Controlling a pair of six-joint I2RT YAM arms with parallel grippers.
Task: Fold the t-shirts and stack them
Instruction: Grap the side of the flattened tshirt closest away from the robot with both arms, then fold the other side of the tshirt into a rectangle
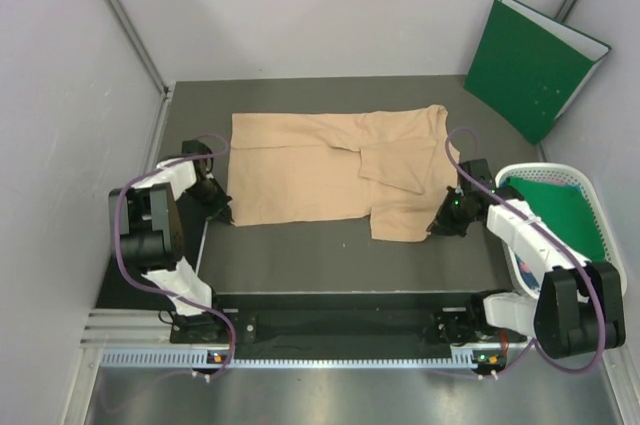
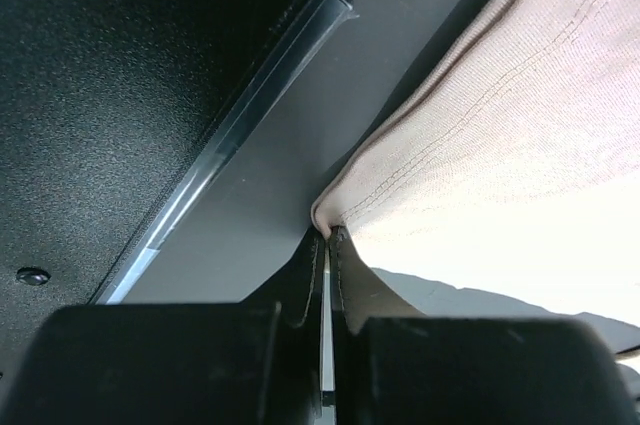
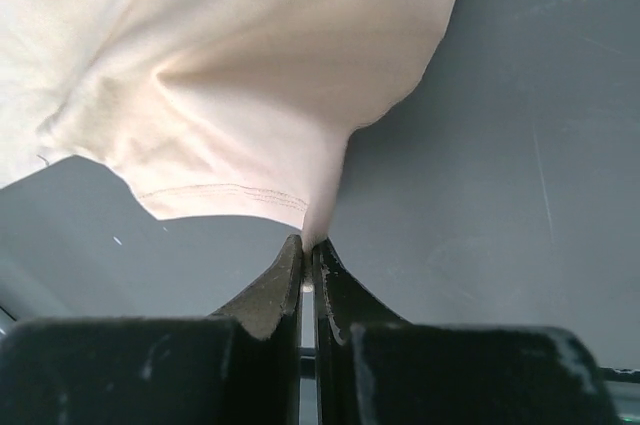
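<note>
A large pale peach-beige t-shirt lies spread sideways on the dark table, one sleeve folded over near its right end. My left gripper is shut on the shirt's near-left corner; the left wrist view shows the jaws pinching the hemmed cloth. My right gripper is shut on the shirt's near-right corner; the right wrist view shows the jaws pinching a peak of cloth, lifted slightly off the table. A dark green t-shirt lies in the basket at the right.
A white laundry basket stands at the right edge beside my right arm. A stiff dark green folder leans against the back right wall. A black board edge runs along the table's left side near my left gripper.
</note>
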